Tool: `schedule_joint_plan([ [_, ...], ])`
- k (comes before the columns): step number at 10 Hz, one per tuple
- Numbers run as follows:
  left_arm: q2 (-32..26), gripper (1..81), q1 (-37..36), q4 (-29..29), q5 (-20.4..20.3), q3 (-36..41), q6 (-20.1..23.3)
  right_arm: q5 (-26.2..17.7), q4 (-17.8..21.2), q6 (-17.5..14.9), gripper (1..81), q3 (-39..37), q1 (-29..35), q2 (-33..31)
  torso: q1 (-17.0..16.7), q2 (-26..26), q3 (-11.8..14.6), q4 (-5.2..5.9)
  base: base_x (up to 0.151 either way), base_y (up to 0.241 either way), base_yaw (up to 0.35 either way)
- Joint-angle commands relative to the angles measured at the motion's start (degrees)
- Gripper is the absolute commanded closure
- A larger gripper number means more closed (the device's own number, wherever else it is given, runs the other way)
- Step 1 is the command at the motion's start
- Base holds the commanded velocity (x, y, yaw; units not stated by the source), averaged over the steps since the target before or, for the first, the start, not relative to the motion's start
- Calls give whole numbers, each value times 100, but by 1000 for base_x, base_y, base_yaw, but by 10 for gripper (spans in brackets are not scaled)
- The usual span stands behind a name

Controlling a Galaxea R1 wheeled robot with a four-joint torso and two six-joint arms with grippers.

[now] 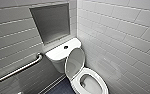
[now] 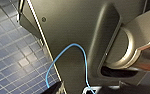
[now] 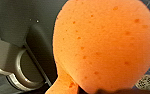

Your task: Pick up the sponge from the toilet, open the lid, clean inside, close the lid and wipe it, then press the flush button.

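At the tiled corner: toilet, white glossy ceramic, with a boxy tank against the wall and an oval bowl standing open.
Lid: smooth white oval, raised upright and leaning back on the tank; the ring seat lies down on the bowl.
Button: small dark round spot on the flat tank top.
Sponge: orange-red, porous and pitted with darker specks. It bulges round and is pinched to a narrow neck. It is off the toilet, in the right claw.
Right claw: clamped on the sponge's narrow end.
Left claw: open; I cannot tell how far.
Walls: glossy pale rectangular tiles, with a square grey recess above the tank.
Rail: round metal tube on the wall beside the tank.
Floor: small square dark-blue tiles with pale grout.
Cable: thin light-blue loop across the left wrist's dark plate.
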Motion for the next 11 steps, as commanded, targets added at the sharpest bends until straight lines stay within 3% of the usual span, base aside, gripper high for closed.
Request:
schedule_joint_plan([
  [1,115,10,119,-799,724,15,1129,-291,2005,-2168,811,100,-217,-108,0,0,0,0,0,0,0],
  [4,125,10,23,-3932,1119,364,4920,-457,3664,-4004,811,294,-173,-169,0,0,2,0,0,0,0],
  [5,55,10,-38,-4794,1182,618,5881,-467,4029,-4325,811,372,-164,-205,0,0,2,-2,0,0,0],
  [6,-59,10,-74,-5126,1226,814,6048,-482,4100,-4325,811,608,-147,-335,0,0,2,-2,0,0,0],
  [8,-254,10,-171,-5128,1182,1043,6056,-458,4100,-4316,811,1409,-138,-828,0,0,5,-2,0,0,0],
  [11,-938,10,-443,-5119,1191,2298,6100,-406,4021,-4325,811,2674,-103,-1566,0,0,5,-2,0,0,0],
])
